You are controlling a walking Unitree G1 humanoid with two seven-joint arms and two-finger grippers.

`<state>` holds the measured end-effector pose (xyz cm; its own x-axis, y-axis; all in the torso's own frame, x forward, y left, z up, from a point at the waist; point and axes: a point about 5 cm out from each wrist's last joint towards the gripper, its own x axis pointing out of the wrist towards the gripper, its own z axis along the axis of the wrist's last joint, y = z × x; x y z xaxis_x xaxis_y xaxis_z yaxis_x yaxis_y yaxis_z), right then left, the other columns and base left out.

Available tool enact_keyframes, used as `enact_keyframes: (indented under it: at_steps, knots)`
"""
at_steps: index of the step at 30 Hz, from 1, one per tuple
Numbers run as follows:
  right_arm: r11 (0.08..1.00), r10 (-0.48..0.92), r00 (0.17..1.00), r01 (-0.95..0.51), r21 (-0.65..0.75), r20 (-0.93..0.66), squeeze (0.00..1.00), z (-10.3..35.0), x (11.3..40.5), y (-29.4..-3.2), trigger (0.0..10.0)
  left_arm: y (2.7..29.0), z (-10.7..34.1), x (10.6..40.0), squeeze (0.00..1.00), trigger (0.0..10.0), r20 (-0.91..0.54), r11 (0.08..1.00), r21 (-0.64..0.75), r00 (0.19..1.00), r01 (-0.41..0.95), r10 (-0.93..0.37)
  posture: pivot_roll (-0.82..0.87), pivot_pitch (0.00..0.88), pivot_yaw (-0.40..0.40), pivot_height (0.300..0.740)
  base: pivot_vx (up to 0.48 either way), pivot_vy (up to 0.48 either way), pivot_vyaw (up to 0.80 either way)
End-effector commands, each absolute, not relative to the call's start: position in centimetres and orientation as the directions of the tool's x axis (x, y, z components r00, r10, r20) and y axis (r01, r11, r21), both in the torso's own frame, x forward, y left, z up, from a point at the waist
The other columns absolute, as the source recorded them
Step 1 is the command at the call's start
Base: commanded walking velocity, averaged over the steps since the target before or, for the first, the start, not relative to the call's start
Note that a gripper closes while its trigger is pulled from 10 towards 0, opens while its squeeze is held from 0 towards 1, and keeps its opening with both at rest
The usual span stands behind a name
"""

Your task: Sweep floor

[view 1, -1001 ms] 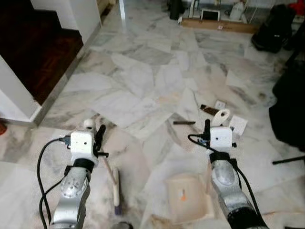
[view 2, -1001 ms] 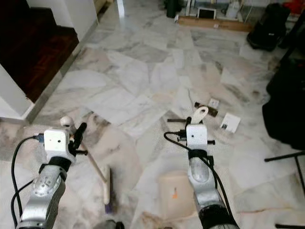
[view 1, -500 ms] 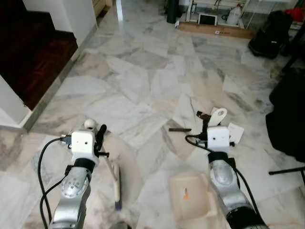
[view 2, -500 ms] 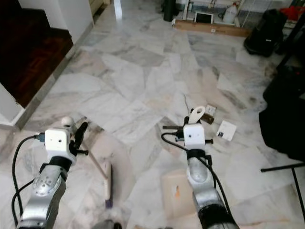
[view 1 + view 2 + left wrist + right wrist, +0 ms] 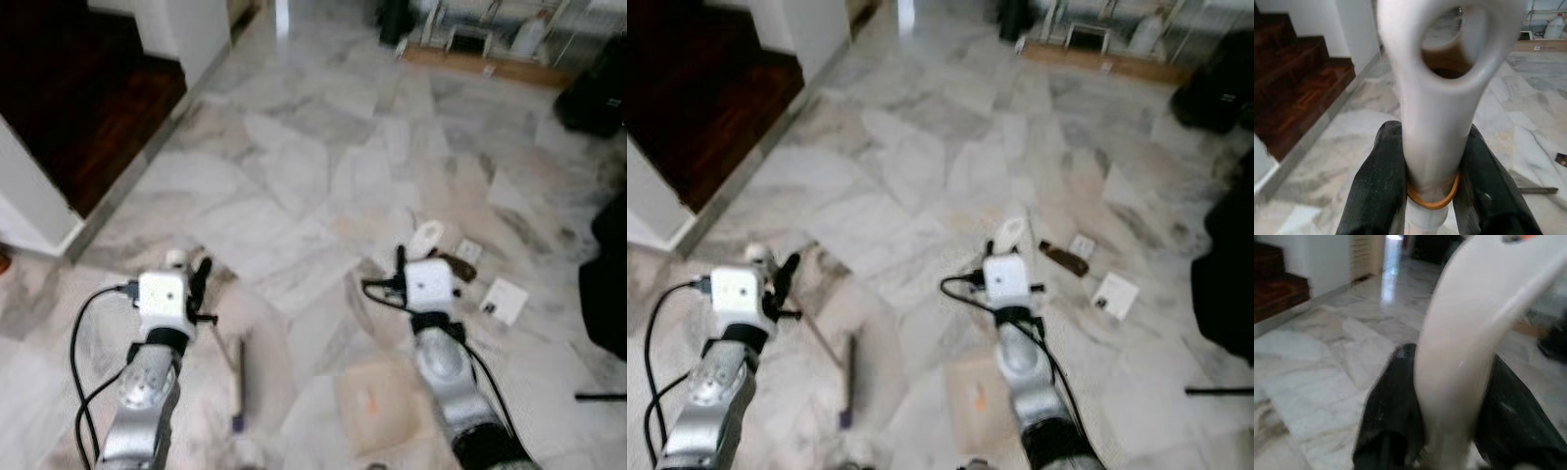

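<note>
The view has swung since the earlier pictures and gone blurrier, while both arms keep their grips. The left hand (image 5: 1432, 186) is clamped on the white broom handle (image 5: 1437, 98), the broom head (image 5: 236, 382) resting on the marble floor (image 5: 294, 166). The right hand (image 5: 1447, 431) grips the dustpan handle (image 5: 1474, 338), the beige dustpan (image 5: 374, 403) lying on the floor near scattered paper scraps (image 5: 503, 300).
</note>
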<state>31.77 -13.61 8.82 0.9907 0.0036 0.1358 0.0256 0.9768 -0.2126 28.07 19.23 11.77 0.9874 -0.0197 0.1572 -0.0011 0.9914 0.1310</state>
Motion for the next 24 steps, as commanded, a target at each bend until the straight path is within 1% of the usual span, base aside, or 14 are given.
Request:
enact_keyframes:
  at_steps: [1, 6, 9, 24]
  knots:
    - [0.974, -0.014, 0.988, 0.048, -0.223, 0.152, 0.0, 9.06, 31.77, -14.52, 10.0, 18.78, 11.91, 28.03, 0.0, 10.0, 0.169, 0.992, 0.123, 0.985, 0.011, -0.032, 0.14, 0.158, -0.011, 0.74, 0.304, 0.0, 0.0]
    - [0.976, -0.025, 0.989, 0.055, -0.209, 0.145, 0.0, 8.94, 31.77, -14.64, 10.0, 18.72, 11.87, 28.13, 0.0, 10.0, 0.165, 0.992, 0.126, 0.985, 0.021, -0.041, 0.14, 0.149, -0.006, 0.74, 0.305, 0.0, 0.0]
    - [0.983, -0.051, 0.99, 0.073, -0.17, 0.131, 0.0, 8.75, 31.75, -14.87, 10.0, 18.7, 11.92, 28.2, 0.0, 10.0, 0.166, 0.992, 0.126, 0.985, 0.025, -0.046, 0.14, 0.147, -0.004, 0.74, 0.306, 0.0, 0.0]
    - [0.986, -0.042, 0.992, 0.061, -0.157, 0.122, 0.0, 8.65, 31.77, -14.78, 10.0, 18.69, 12.09, 28.32, 0.0, 10.0, 0.169, 0.992, 0.125, 0.984, 0.027, -0.048, 0.14, 0.171, -0.007, 0.74, 0.302, 0.0, 0.0]
